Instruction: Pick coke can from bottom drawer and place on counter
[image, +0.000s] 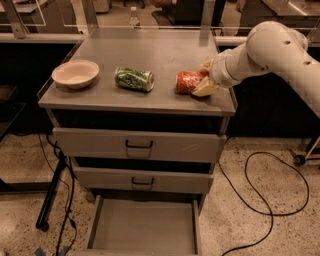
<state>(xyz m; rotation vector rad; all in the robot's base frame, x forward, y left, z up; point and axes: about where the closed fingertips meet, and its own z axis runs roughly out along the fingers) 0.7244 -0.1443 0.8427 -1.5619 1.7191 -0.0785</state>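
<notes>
1. Location: the coke can (187, 82) lies on its side on the worktop (150, 52), at 3 o'clock from the green can (133, 79). The bottom drawer (142, 232) stands pulled out at 6 o'clock.
2. End effector (202, 78): at the can's 3 o'clock end. Its pale fingers (204, 90) sit either side of that end, opening, not pinching it.
3. Handling, as judged: light, thin-walled and smooth. It would dent under a hard squeeze and roll freely while lying down. The best hold is across the mid-body, not the rims.
4. Obscured: the can's right end is hidden behind the fingers, and contact cannot be confirmed. The drawer's front edge is cut off. The arm (270, 47) runs out of view at 3 o'clock.
</notes>
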